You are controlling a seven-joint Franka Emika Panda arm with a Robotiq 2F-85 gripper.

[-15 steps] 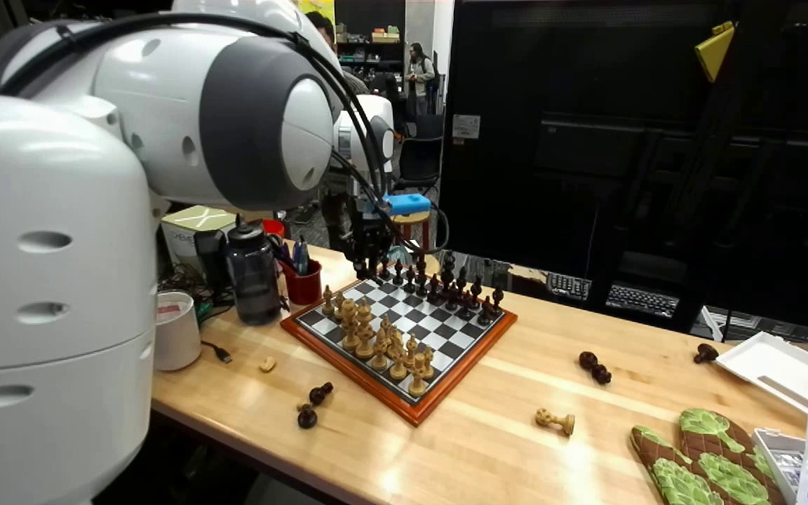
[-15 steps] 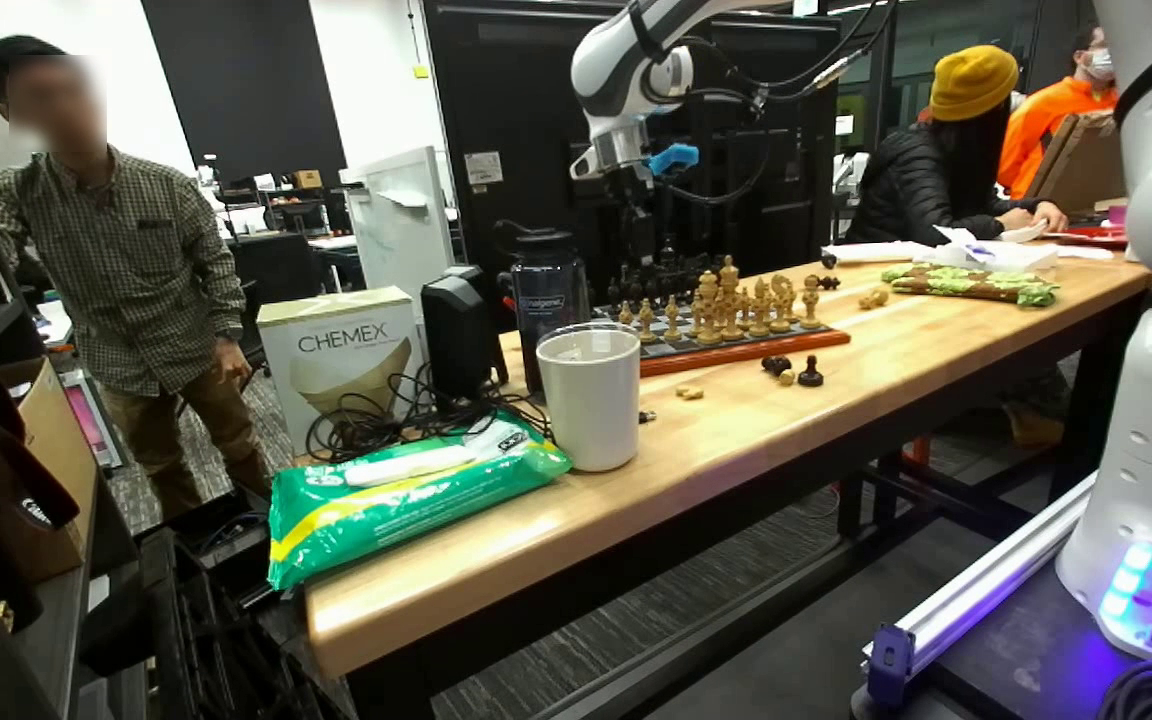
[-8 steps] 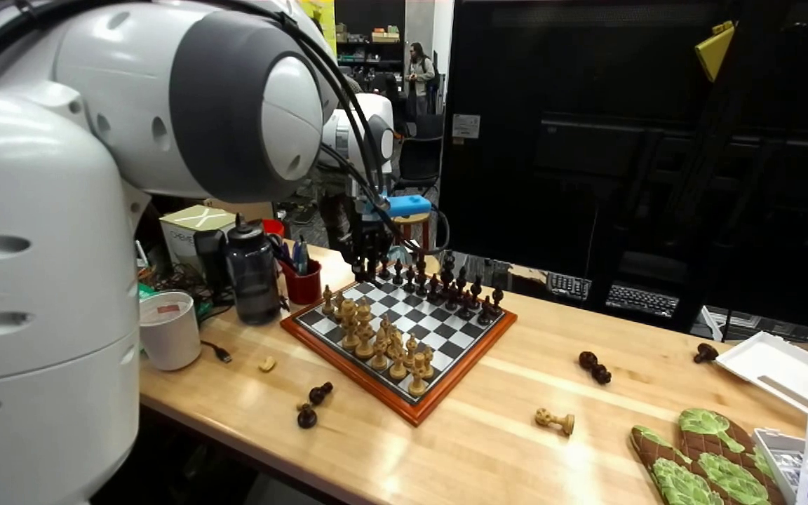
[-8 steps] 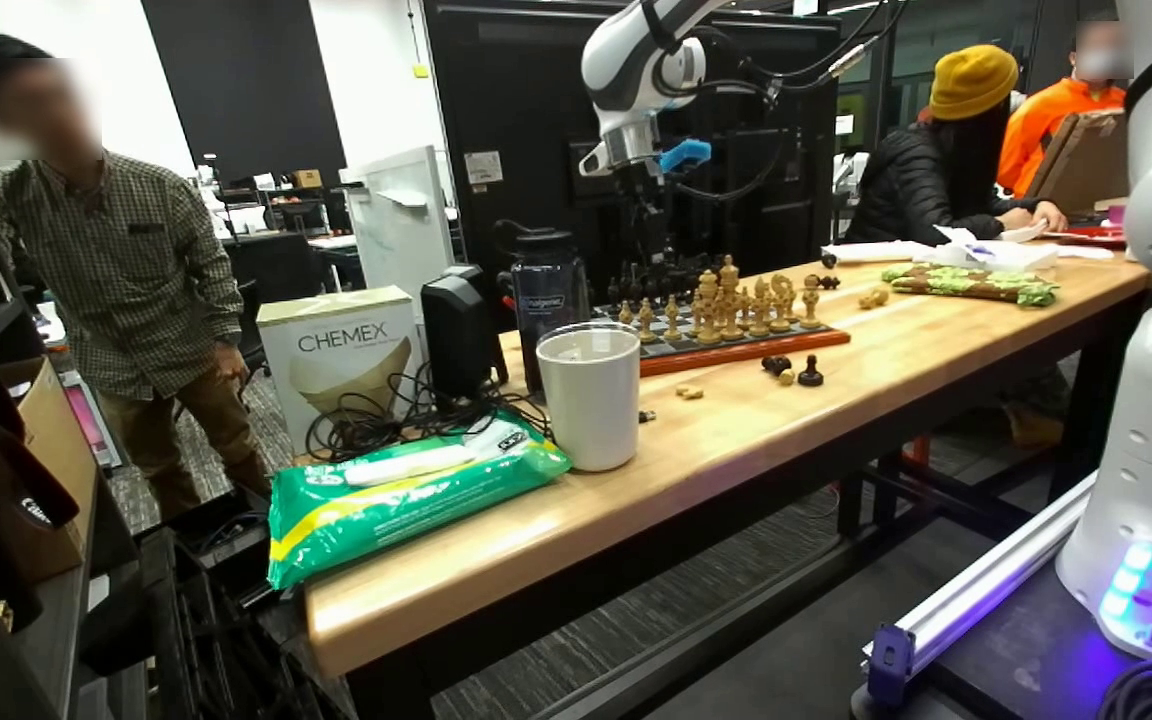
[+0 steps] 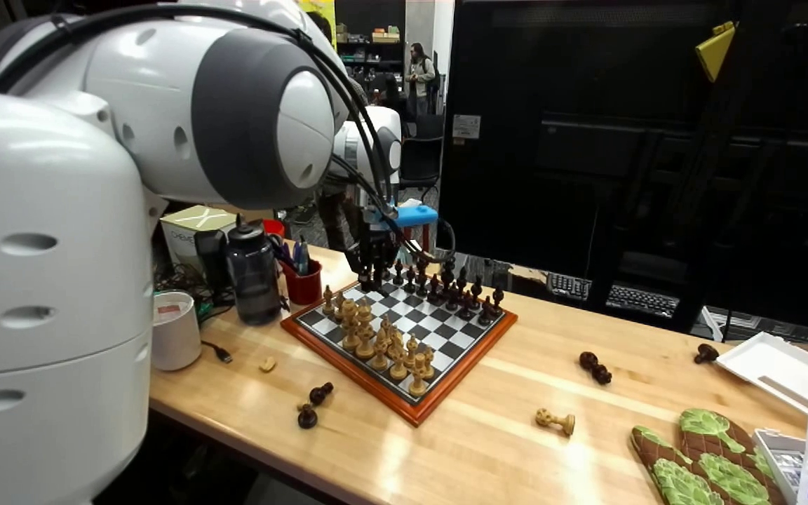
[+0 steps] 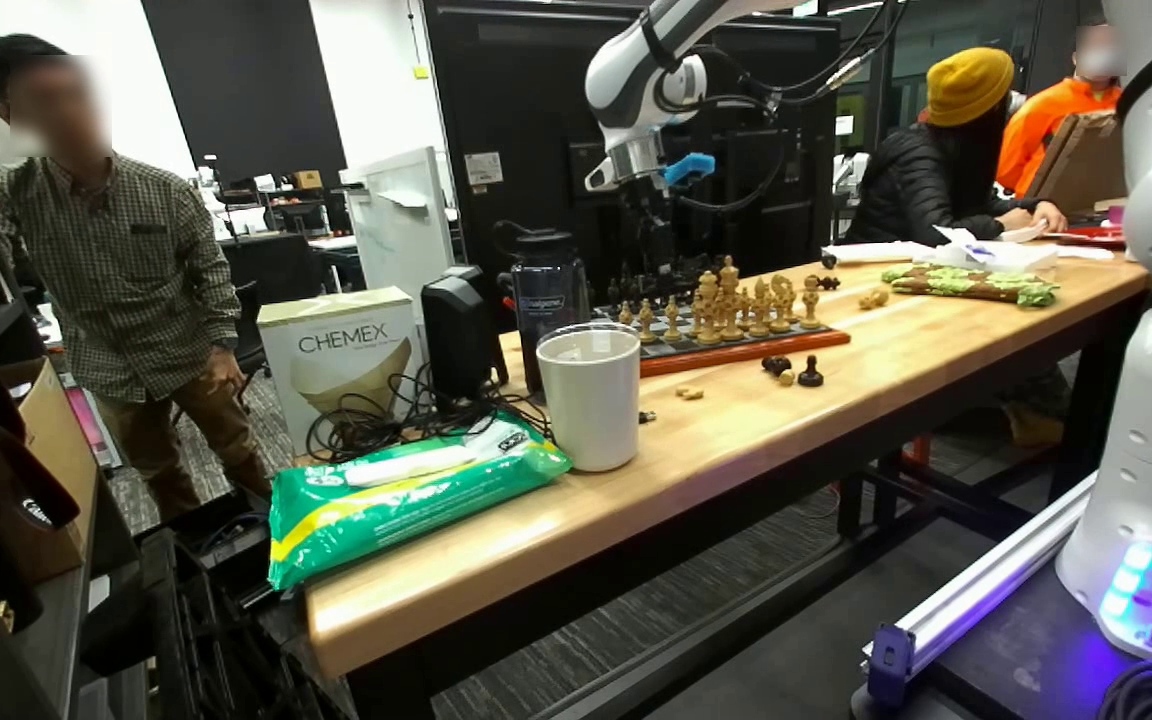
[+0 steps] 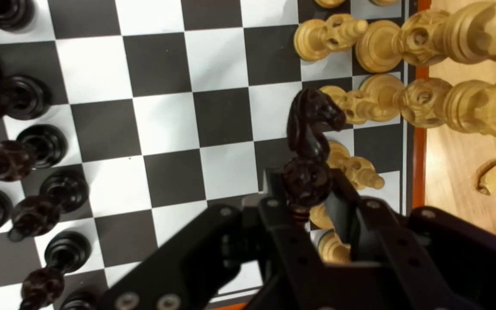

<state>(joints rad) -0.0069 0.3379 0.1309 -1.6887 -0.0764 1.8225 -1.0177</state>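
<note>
A wooden desk (image 6: 496, 548) is carrying a red-rimmed chessboard (image 5: 467, 362). Beside the chessboard, a red pen cup (image 5: 304, 287) is standing next to a dark water bottle (image 5: 252, 280), and a black speaker (image 6: 459, 335) is standing beside the bottle. A white cup (image 6: 589, 410) is standing near a green wipes packet (image 6: 406, 505), which is lying at the desk's end. Tan and dark chess pieces (image 5: 555, 421) are lying loose, a dark pawn (image 6: 811, 373) is standing upright, and a leaf-patterned oven mitt (image 5: 723, 459) is resting near a white tray (image 5: 790, 368).
</note>
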